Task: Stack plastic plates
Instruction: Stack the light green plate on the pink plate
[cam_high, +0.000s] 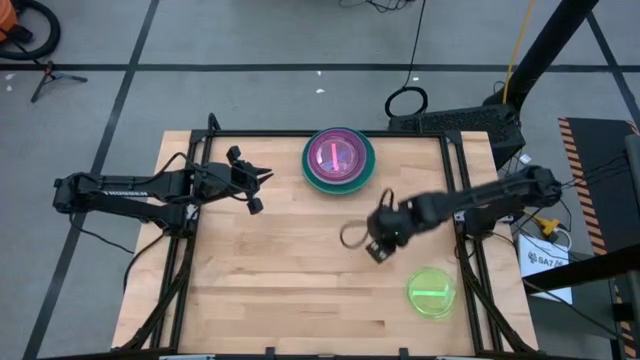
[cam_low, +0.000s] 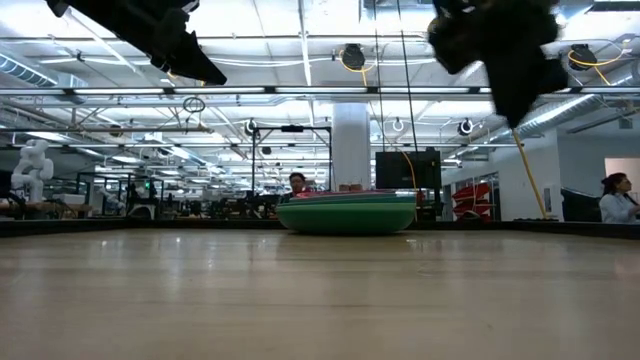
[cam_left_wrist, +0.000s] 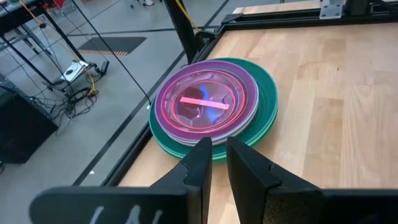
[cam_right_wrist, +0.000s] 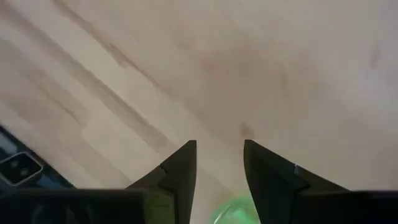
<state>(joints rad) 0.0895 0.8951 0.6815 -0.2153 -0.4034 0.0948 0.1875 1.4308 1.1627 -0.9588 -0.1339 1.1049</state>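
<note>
**Stack largely built; one lime plate outstanding**

The stack of plates (cam_high: 339, 158) stands at the far edge of the counter (cam_high: 270, 280), near the middle; a dark green plate (cam_left_wrist: 266, 102) forms its base, with teal and pale layers above it, a purple plate (cam_left_wrist: 245, 93) over those, and a pink plate (cam_left_wrist: 202, 104) on top; the exact number of layers cannot be read. A single translucent lime plate (cam_high: 432, 291) lies alone on the near right of the counter, well apart from the stack; it is judged the last piece to be brought over.

The right pincer (cam_high: 377, 238) hangs above bare wood between the stack and the lime plate, nearer the latter; its own wrist view shows the fingers (cam_right_wrist: 180, 168) set apart with nothing between them, and a lime edge (cam_right_wrist: 233, 211) just showing by the tips. The left pincer (cam_high: 250, 185) waits above the counter left of the stack, facing it; its fingers (cam_left_wrist: 200, 168) stand close together with a narrow gap, holding nothing.

Judged step: approach to the lime plate. The next move calls for the right pincer to descend over that plate's rim and nip it between the fingers, one tip over the lip and one beneath it; the plate lies flat and looks glossy, so a shallow or off-centre bite may slip; it must then be carried level to the stack and set centred on the pink plate.
</note>
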